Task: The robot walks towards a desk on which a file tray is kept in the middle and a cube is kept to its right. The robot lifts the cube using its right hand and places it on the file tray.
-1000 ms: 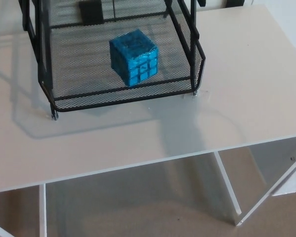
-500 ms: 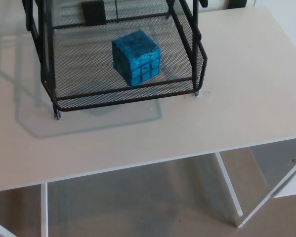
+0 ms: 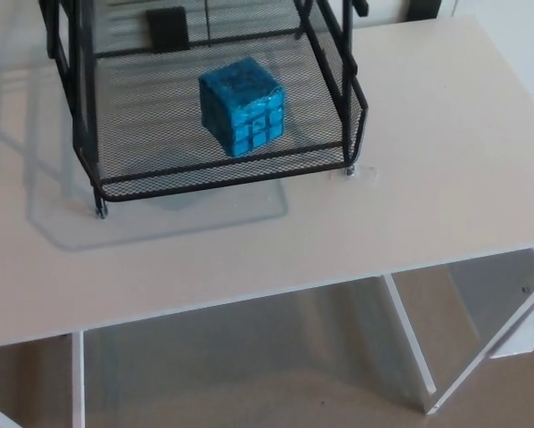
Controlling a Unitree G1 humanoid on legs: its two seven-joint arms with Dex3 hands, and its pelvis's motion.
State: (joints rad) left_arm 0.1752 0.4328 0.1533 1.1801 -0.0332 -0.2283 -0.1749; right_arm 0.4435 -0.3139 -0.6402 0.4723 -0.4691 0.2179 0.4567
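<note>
Black mesh file tray (image 3: 222, 176): mid-left on the desk, tiered wire frame, only the bottom shelf fully in frame. Its front-left foot (image 3: 100, 212) is planted on the desk top.
Dark block (image 3: 167, 28): back of the shelf, left of centre. Too cropped to identify, possibly a clip or label holder.
Cube (image 3: 242, 105): blue, gridded faces, resting on the mesh floor of the bottom shelf. Roughly centred, turned corner-on to the camera, apart from the side walls and front rim.
Tray right wall (image 3: 354, 107): upright, not touching the cube.
Desk (image 3: 436, 169): white top. Nothing shows to the right of the tray, where the task says the cube starts.
Left hand: out of frame, can't say whether spread or closed.
Right hand: also out of frame, same answer. Nothing is touching the cube.
Progress: lift and place look done, judging by the cube inside the tray with no hand on it.
Remaining: nothing on the cube itself, as far as I can judge.
Risk: low. The cube sits flat and away from any edge.
</note>
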